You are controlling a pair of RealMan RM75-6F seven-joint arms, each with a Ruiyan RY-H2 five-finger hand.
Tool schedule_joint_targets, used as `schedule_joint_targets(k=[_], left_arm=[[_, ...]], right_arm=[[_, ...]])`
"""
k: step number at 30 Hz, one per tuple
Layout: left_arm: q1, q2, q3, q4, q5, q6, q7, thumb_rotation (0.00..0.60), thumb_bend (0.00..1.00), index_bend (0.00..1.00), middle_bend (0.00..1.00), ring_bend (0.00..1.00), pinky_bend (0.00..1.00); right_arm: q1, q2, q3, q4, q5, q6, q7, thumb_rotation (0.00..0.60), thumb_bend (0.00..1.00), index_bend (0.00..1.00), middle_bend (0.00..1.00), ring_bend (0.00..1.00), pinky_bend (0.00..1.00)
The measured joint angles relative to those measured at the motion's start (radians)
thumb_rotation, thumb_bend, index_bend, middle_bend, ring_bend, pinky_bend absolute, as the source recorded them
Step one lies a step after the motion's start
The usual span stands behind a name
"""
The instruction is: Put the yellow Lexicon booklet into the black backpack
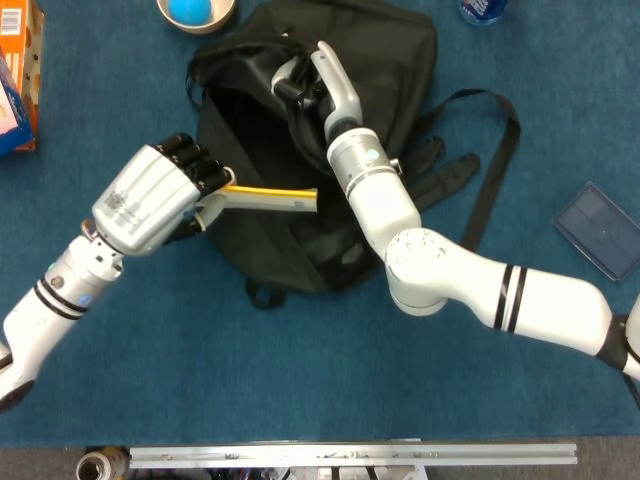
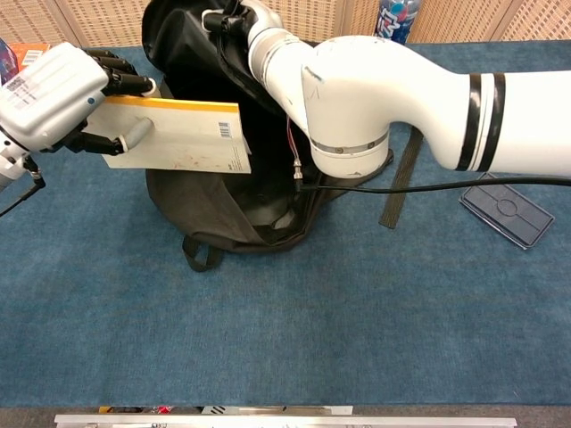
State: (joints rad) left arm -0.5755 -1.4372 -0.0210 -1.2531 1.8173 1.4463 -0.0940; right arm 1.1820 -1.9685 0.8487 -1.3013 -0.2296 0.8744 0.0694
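My left hand (image 1: 155, 198) (image 2: 55, 96) grips the yellow Lexicon booklet (image 2: 183, 135) by its left end. The booklet shows edge-on as a yellow strip (image 1: 272, 197) in the head view, reaching over the open mouth of the black backpack (image 1: 260, 150). In the chest view its pale back cover with a barcode faces me, in front of the bag's dark opening (image 2: 214, 205). My right hand (image 1: 300, 80) (image 2: 234, 16) holds the upper rim of the backpack and lifts it, keeping the mouth open.
A bowl with a blue ball (image 1: 195, 12) sits at the back. A drink bottle (image 2: 391, 16) stands behind the bag. An orange box (image 1: 20, 75) lies far left, a dark flat case (image 1: 600, 228) at right. The backpack's strap (image 1: 490, 165) trails right.
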Motion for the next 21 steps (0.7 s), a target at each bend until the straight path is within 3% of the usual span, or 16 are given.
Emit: schedule_joint_targets(k=[10,21], left_arm=[[0.010,0.035,0.005,-0.043,0.023,0.050,0.006,0.600,0.37,0.73,0.62,0.47,0.42],[-0.038,-0.062,-0.027,-0.018,-0.015,-0.025,0.035,0.600,0.37,0.73,0.62,0.47,0.42]], right_arm=[[0.022,-0.014,-0.021,0.025,0.017,-0.006,0.014,0.600,0.99,0.57,0.60,0.61,0.86],[0.019,0.007,-0.004,0.022,0.058,-0.017,0.031,0.600,0.99,0.57,0.60,0.61,0.86]])
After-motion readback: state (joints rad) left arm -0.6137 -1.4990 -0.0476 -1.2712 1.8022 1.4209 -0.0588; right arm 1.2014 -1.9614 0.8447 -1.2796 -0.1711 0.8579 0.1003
